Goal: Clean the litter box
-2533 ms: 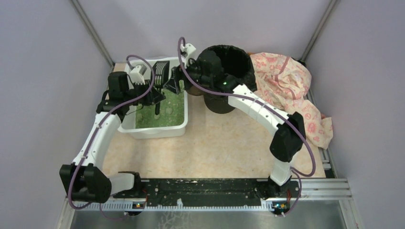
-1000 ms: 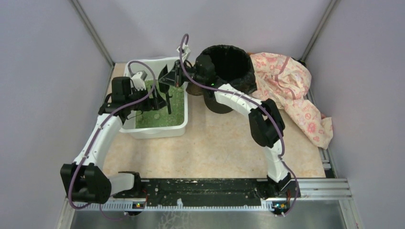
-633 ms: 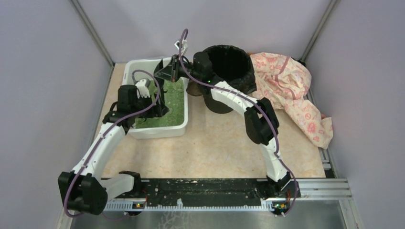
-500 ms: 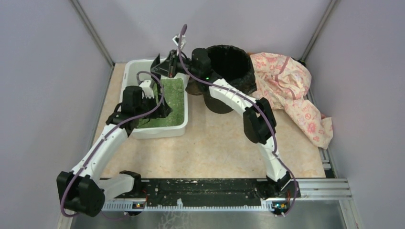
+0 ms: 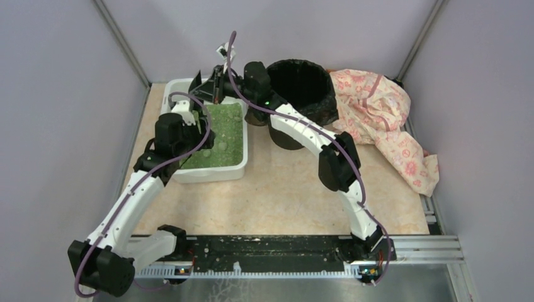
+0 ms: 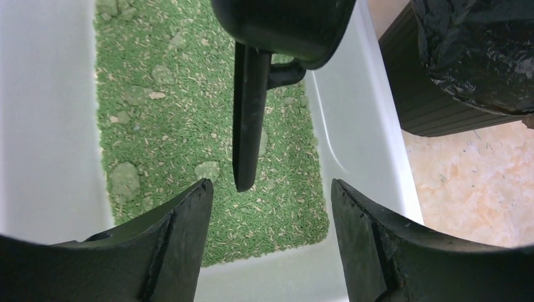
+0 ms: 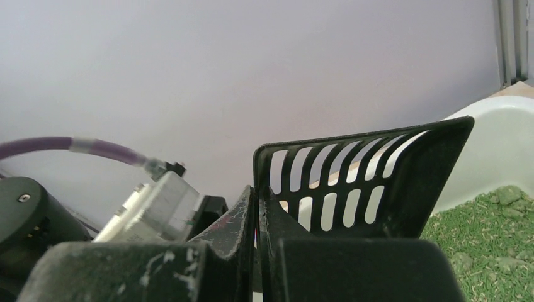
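The litter box is a white tub holding green litter with pale clumps. My right gripper hovers over the box's far end, shut on the side wall of a black slotted scoop. From the right wrist view, the scoop rises just past the closed right gripper. My left gripper hangs over the near half of the litter. Seen from the left wrist, the left gripper is open and empty, and the scoop's handle points down toward the gap, ending just short of it.
A round bin lined with a black bag stands right of the box, its side close to the box wall. A pink patterned cloth lies at the back right. Purple walls close in the left and far sides.
The right gripper has carried the scoop left and farther back, from beside the bin to over the box's far end. The left gripper has drawn back slightly toward the box's near left.
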### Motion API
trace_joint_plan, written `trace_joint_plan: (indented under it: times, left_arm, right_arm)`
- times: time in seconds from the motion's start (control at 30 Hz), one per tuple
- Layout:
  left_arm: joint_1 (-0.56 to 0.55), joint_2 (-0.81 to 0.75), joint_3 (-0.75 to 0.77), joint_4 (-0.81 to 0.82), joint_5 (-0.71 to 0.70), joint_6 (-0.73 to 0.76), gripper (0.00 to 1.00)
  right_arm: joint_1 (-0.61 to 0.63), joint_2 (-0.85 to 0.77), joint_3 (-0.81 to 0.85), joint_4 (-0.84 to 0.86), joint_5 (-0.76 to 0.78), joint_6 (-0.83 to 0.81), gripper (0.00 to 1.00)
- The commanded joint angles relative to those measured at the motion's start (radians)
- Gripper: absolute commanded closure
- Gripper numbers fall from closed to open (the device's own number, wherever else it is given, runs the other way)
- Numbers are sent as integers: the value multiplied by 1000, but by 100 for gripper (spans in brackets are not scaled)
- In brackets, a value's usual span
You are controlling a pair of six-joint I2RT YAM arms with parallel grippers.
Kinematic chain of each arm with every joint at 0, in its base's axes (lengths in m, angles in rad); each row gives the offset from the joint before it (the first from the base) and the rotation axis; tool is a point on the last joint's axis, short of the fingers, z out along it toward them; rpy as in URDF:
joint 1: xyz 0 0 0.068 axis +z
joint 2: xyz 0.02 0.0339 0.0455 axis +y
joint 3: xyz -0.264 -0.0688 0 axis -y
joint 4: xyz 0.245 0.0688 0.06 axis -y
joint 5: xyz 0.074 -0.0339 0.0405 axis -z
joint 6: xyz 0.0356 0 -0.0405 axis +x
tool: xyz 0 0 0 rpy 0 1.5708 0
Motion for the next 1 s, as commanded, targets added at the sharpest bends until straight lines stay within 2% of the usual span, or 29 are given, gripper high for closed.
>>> trace_joint_plan:
  times: [0.0,0.1,0.23,0.57,0.6,0.63,0.73,0.77,0.97]
  left_arm:
    - [-3,-33,42,-48,-67,44,25]
    - [-3,-46,0,4,-90,66,26]
    - [-5,-6,-1,10,-54,50,27]
    - [-31,23,-10,18,-53,34,37]
    - [-33,26,-10,17,-53,33,40]
    - [-34,27,-10,15,-54,31,49]
    - [-39,24,-7,10,-52,30,93]
    - [-39,18,-5,7,-46,32,100]
    - [-40,-14,63,-62,50,37,100]
  right_arm:
    - [-1,-42,47,20,2,-10,100]
    - [1,-59,25,38,-13,7,100]
    - [1,-114,-51,92,-29,28,100]
    - [1,-199,-181,275,-91,155,100]
    - [2,-203,-189,290,-94,164,100]
    - [2,-209,-197,296,-95,168,100]
    - [3,-221,-217,304,-95,169,100]
    - [3,-225,-223,303,-95,165,100]
    - [2,-238,-247,297,-82,137,99]
